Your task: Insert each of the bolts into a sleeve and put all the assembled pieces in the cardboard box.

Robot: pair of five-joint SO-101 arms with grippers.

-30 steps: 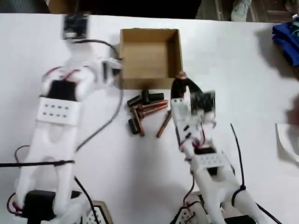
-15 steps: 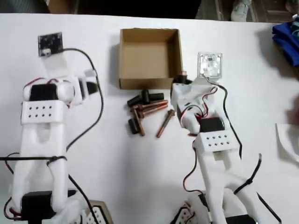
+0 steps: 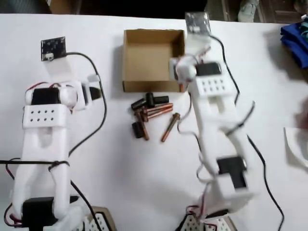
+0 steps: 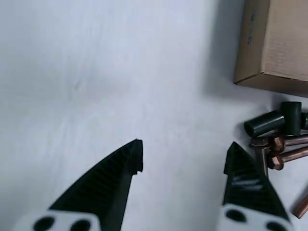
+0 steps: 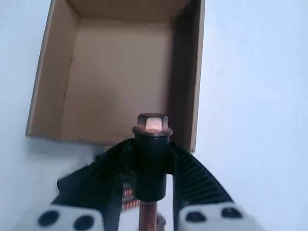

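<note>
Above the table (image 3: pixel 144 192), right gripper (image 5: pixel 151 149) (wrist view) clamps sleeved bolt (image 5: pixel 153 126).

White table (image 3: pixel 144 192), open cardboard box (image 3: pixel 144 87) toward its far edge, black sleeves (image 3: pixel 150 99) and copper bolts (image 3: pixel 169 127) heaped just before it — blue cloth (image 3: pixel 294 41) at a far corner.

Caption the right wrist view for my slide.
Right gripper shut on a sleeved bolt, poised at the cardboard box's near wall.

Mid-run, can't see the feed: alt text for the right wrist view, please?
The right gripper has its jaws shut on a black sleeve with a copper bolt through it, head toward the open cardboard box beyond. White table surrounds the box.
</note>
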